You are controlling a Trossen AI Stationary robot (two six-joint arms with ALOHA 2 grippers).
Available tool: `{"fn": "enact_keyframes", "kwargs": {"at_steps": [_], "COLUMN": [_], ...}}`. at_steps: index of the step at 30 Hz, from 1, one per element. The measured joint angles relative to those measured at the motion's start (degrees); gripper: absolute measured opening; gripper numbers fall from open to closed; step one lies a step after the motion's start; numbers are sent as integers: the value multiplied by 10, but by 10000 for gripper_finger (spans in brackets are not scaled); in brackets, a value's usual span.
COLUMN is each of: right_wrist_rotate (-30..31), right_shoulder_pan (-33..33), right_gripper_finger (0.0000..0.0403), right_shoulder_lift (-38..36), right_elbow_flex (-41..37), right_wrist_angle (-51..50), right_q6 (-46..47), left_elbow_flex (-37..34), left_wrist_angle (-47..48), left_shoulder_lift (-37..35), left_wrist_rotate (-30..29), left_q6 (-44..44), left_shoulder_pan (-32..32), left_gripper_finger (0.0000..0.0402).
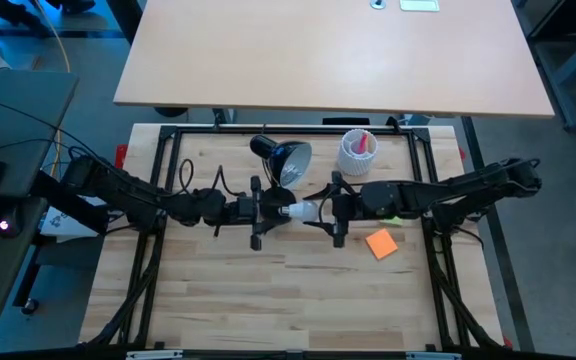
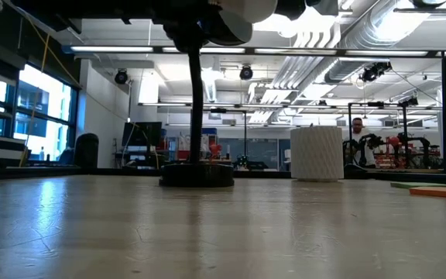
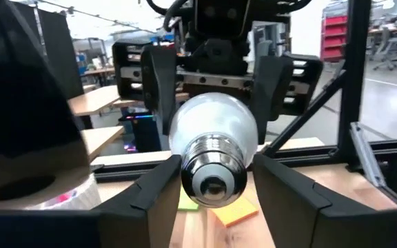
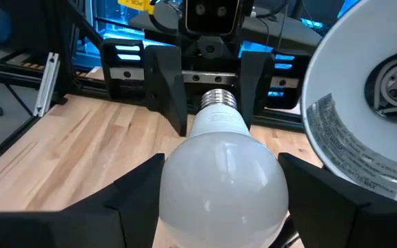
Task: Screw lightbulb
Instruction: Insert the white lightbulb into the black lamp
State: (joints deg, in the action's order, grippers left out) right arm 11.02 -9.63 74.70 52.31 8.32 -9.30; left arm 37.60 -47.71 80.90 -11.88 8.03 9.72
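Your left gripper (image 1: pixel 265 211) sits at mid-table with its fingers either side of the lightbulb's (image 1: pixel 298 211) screw base; from the wrist views they look close around it, though you cannot be sure they press. The lightbulb hangs in the air between both claws, its long axis running left to right, base toward the left arm, round end toward the right. The lamp (image 1: pixel 286 160) shade opens just behind it. Your right gripper (image 1: pixel 332 208) clasps the round glass end, jaws spread wide around it.
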Motion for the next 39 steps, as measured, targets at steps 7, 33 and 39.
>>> {"fn": "enact_keyframes", "kwargs": {"at_steps": [7,33,39], "right_wrist_rotate": [-2,-12,-12], "right_shoulder_pan": [-1,-1,-1], "right_gripper_finger": [259,259,259], "right_shoulder_lift": [0,0,0], "right_elbow_flex": [0,0,0], "right_wrist_angle": [0,3,18], "right_q6": [3,6,-19], "left_elbow_flex": [0,0,0], "left_wrist_angle": [-1,-21,-22], "left_shoulder_lift": [0,-1,-2], "left_wrist_rotate": [12,24,24], "left_q6": [3,20,28], "left_shoulder_pan": [0,4,5], "left_gripper_finger": [196,110,110]}}
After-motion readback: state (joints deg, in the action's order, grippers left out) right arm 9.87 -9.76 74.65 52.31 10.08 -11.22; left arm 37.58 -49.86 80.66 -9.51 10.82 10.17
